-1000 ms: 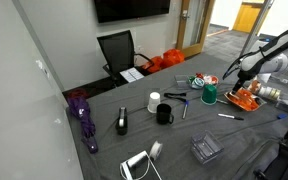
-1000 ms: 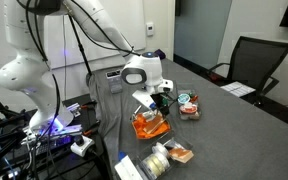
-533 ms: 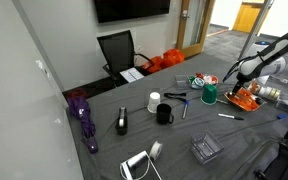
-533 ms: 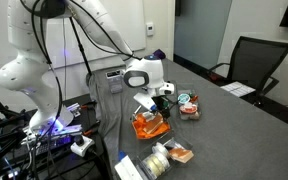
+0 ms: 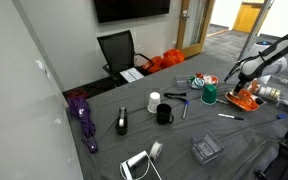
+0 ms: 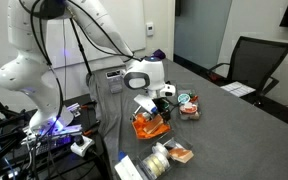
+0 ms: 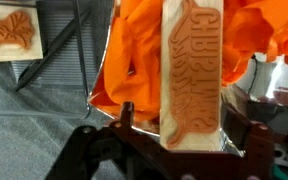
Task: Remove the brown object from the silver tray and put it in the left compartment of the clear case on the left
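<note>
one brown object [image 7: 191,75] upright in the one silver tray [image 7: 97,92], against one orange pile [image 7: 134,50], two fingers [image 7: 249,130] spread either side of it, one similar brown block [image 7: 6,30] far left

Place: we are looking at an office meeting room.
Seating: we are seeing a black mesh swivel chair [image 5: 117,50] standing at the far edge of a long grey-topped table [image 5: 174,135].
Wall: we are finding a dark flat screen [image 5: 131,8] hanging above that chair.
Desk things: we are spotting a white cup [image 5: 154,101], a black mug [image 5: 164,114] and a marker pen [image 5: 231,117] lying about the table.
</note>
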Controlling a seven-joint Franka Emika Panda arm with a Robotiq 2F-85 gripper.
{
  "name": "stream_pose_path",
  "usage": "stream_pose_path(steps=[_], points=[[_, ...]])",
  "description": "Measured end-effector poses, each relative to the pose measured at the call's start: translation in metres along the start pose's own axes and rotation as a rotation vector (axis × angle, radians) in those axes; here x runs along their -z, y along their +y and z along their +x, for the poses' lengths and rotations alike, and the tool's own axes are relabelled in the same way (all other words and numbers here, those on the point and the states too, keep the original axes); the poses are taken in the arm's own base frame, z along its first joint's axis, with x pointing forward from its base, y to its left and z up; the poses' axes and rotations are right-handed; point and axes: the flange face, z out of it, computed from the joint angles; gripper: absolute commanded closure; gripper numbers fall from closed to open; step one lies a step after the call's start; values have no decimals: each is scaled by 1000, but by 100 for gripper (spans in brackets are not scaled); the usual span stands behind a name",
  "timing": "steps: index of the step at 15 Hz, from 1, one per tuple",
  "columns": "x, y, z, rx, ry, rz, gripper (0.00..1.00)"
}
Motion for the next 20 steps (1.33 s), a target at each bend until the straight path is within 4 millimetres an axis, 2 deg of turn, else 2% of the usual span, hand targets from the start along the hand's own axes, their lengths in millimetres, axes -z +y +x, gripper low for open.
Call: stream_pose_path(steps=[2, 3, 4, 7, 9, 10, 11, 12, 17, 20], points=[[-1, 0, 0, -4, 4, 7, 55], [-2, 0, 0, -6, 6, 12, 34], [-2, -1, 0, -8, 8, 17, 20], [-6, 0, 0, -15, 12, 29, 3], [-11, 0, 0, -17, 11, 35, 0], [-13, 1, 0, -19, 10, 38, 33], [-15, 1, 1, -20, 10, 40, 29], [-16, 2, 1, -20, 11, 41, 31], [-20, 3, 2, -21, 11, 46, 66], [-20, 3, 2, -19, 11, 45, 69]])
